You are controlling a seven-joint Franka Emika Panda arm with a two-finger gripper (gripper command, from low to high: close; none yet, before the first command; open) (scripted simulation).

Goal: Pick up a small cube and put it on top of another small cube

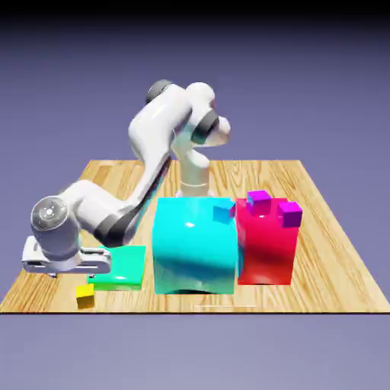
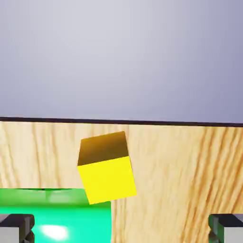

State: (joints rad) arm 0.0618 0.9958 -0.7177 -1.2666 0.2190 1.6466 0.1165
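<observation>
A tiny yellow small cube lies on the wooden table near its front edge, at the exterior view's left. My gripper hovers just above and behind it. In the hand view the yellow cube sits ahead, a little left of centre, clear of both fingers. The gripper is open, its grey fingertips wide apart at the bottom corners with nothing between them. Other small cubes sit higher up: two magenta cubes on the red block and a blue cube on the cyan block.
A flat green slab lies beside the yellow cube; the slab fills the hand view's lower left. A big cyan block and a big red block stand mid-table. The table's front edge runs just beyond the cube.
</observation>
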